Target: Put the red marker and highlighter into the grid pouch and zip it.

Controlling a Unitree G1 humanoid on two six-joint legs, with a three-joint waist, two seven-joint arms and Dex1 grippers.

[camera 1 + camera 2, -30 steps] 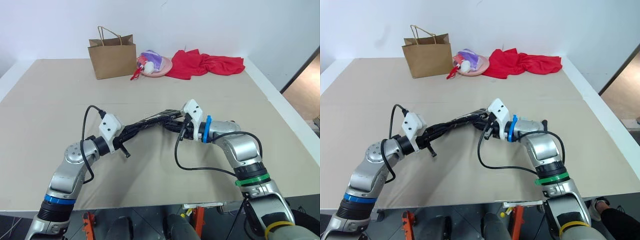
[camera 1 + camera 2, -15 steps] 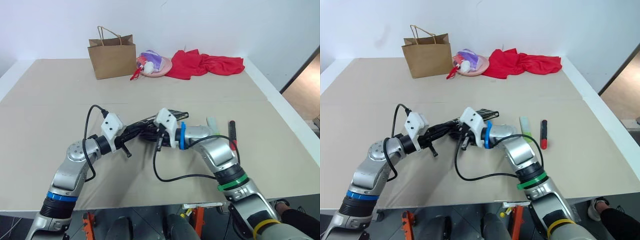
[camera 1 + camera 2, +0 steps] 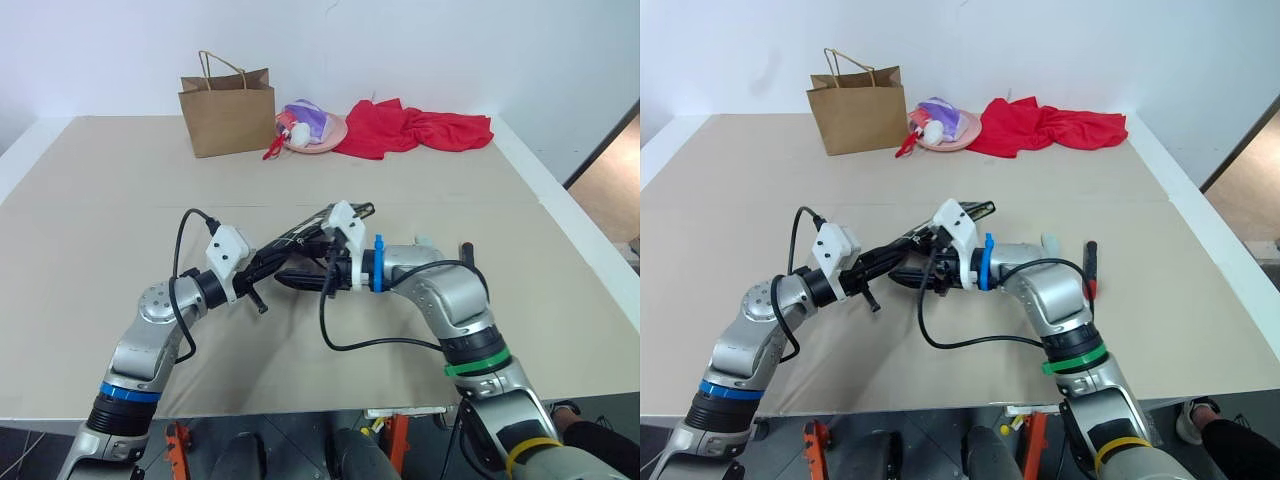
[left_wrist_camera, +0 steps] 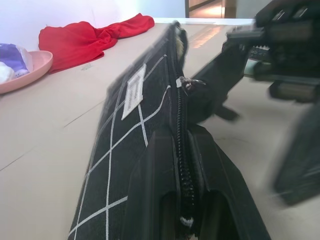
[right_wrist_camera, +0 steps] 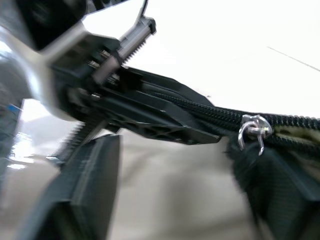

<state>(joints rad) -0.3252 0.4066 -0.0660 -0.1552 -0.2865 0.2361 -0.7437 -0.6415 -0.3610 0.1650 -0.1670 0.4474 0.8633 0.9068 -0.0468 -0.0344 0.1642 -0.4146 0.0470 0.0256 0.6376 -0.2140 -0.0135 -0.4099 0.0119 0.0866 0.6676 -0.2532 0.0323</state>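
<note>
Grid pouch [image 3: 318, 225] held up off the counter [image 3: 100, 220], edge-on with the zipper [image 4: 181, 150] uppermost, near end pinched between the closed jaws of the left gripper [image 3: 268, 263], far end angled up and to the right. White label [image 4: 133, 91] facing out on the pouch's side, among the white grid lines. Small metal zipper slider [image 5: 254, 129] sitting partway along the teeth, just beyond the left jaws. Right gripper [image 3: 292, 277] pointing left, right beside the pouch and just under its raised middle, jaws spread wide with nothing clearly between them; actual contact with the pouch hard to tell. Highlighter [image 3: 424, 241] lying on the counter to the right of the pouch, mostly hidden behind the right forearm, only its pale end peeking out. Red marker [image 3: 1090, 266] on the counter just right of that, black barrel pointing far, red end near, likewise partly masked by the right arm. Both pens well apart from either set of jaws, with the right arm lying between them and the pouch. At the far edge of the counter, a brown paper bag [image 3: 227, 103] standing upright, a pink bowl [image 3: 313, 129] with purple and white items just to its right, and a crumpled red cloth [image 3: 415, 127] further right.
</note>
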